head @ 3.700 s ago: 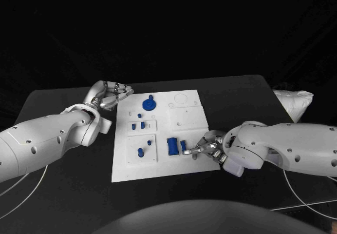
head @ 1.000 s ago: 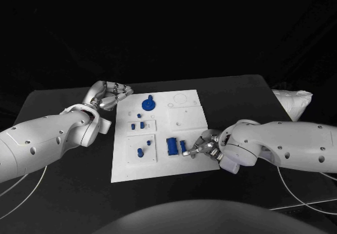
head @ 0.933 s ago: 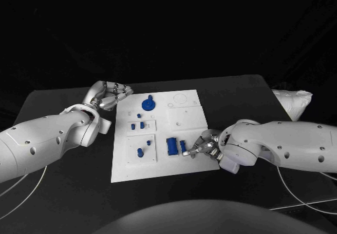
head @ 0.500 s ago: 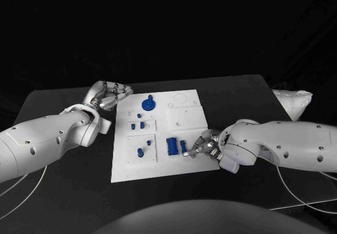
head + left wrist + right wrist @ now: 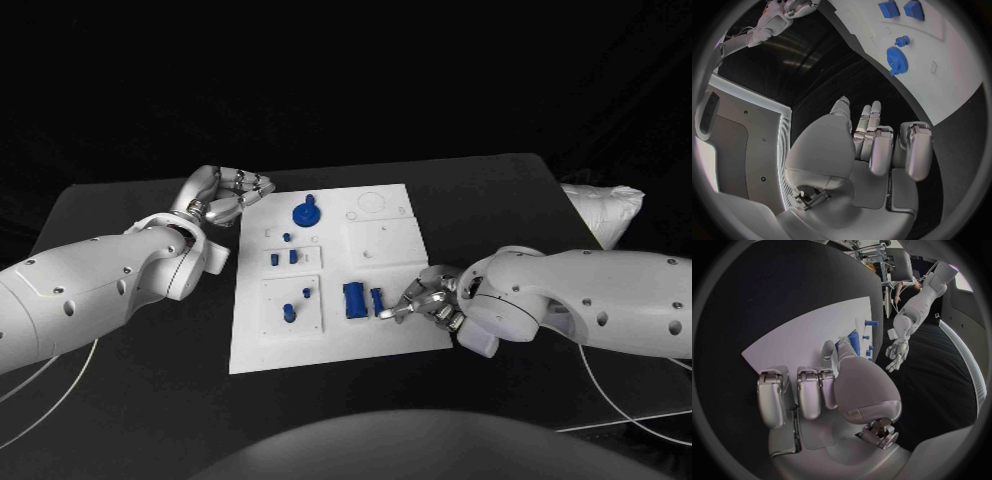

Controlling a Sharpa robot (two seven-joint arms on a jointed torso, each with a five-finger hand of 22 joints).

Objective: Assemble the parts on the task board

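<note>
The white task board [image 5: 389,240] lies mid-table. A blue gear [image 5: 304,213] stands near its far left corner, with small blue parts [image 5: 283,257] below it and two more [image 5: 296,303] on the near-left plate. A wide blue block [image 5: 353,299] and a narrow blue piece [image 5: 378,299] sit near the board's right front. My right hand [image 5: 423,301] hovers over the board's right edge, fingers curled, fingertips near the narrow piece; its thumb [image 5: 844,354] reaches toward the blue block [image 5: 853,342]. My left hand [image 5: 224,194] hovers off the board's far left corner, fingers curled, holding nothing [image 5: 879,150].
A white padded object [image 5: 603,212] lies at the table's right edge. Black table surface surrounds the board [image 5: 954,75]. The gear [image 5: 895,60] shows ahead of my left hand. My left hand [image 5: 897,352] appears beside the board [image 5: 804,335].
My right forearm has shifted slightly to the right, while its hand stays by the narrow blue piece. The left arm and the parts have not moved.
</note>
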